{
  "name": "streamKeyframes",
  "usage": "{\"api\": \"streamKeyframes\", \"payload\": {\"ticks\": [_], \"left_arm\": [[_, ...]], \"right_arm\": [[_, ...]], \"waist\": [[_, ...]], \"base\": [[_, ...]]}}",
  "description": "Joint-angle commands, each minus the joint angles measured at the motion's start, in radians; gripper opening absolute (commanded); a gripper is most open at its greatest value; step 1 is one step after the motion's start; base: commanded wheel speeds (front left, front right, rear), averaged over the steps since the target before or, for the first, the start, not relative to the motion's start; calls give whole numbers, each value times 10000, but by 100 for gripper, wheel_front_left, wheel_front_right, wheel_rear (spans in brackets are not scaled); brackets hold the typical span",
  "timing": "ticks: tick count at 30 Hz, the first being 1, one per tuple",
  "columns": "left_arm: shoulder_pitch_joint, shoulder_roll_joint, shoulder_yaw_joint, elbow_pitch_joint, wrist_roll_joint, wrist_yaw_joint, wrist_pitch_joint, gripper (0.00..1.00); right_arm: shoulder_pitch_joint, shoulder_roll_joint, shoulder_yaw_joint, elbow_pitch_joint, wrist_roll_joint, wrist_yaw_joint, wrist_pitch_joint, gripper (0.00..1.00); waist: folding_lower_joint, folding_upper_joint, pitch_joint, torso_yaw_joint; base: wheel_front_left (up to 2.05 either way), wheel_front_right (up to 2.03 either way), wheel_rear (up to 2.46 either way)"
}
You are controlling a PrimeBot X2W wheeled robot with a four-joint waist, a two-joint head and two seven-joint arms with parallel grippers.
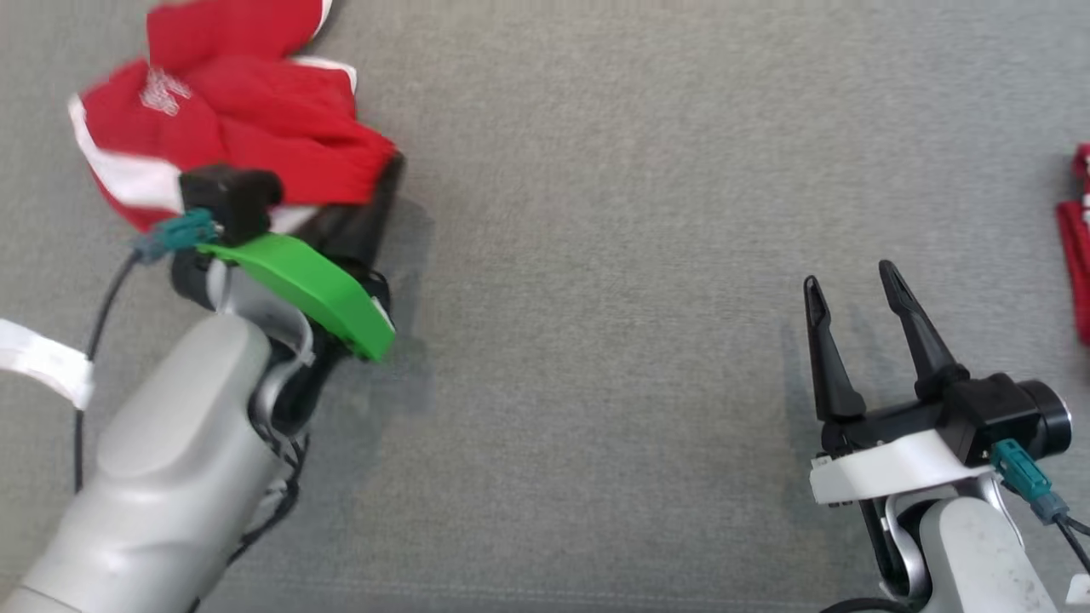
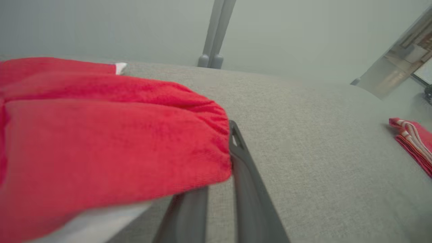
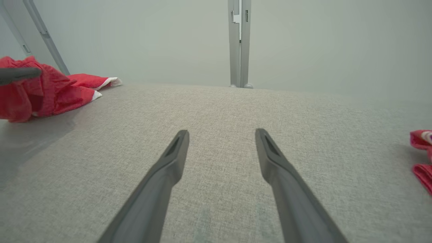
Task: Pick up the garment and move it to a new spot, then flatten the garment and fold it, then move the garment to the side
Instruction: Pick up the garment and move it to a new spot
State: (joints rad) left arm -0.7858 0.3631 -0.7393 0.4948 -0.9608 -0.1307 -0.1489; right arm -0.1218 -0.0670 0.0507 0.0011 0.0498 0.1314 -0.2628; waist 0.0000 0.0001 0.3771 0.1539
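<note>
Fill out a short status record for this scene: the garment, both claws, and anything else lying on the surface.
garment: red with white trim, bunched up, not flattened, far left
left claw: shut on the garment's edge
right claw: open, empty, over the grey surface, well apart from the garment
other item: red striped cloth at the far right edge
task stage: flattening and folding not yet done
</note>
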Motion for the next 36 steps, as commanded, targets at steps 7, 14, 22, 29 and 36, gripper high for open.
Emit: {"api": "streamKeyframes", "payload": {"ticks": [7,14,22,29,36], "left_arm": [[1002,-353,-893,-2546,-259,442,1177,0],[718,-1274,-1900,-3676,92,1151,2235,0],[283,-2133,-2622,-1978,823,1414,2227,0],[736,-2478,-2859,67,831,1104,1595,0],[836,-2729,-3038,1227,705,945,1548,100]], "right_arm": [[396,147,-144,133,422,-15,-23,100],[288,157,82,275,1195,-15,-23,100],[277,159,394,587,1723,-15,-23,100],[443,159,465,704,2043,-15,-23,100],[676,159,220,839,1837,-14,-24,100]], "waist": [[0,-1,-1316,-1874],[0,-1,-1435,-3311],[0,-1,-1450,-4822],[0,-1,-1435,-5428],[0,-1,-1561,-5012]], "base": [[0,0,0],[0,0,0],[0,0,0],[0,0,0],[0,0,0]]}}
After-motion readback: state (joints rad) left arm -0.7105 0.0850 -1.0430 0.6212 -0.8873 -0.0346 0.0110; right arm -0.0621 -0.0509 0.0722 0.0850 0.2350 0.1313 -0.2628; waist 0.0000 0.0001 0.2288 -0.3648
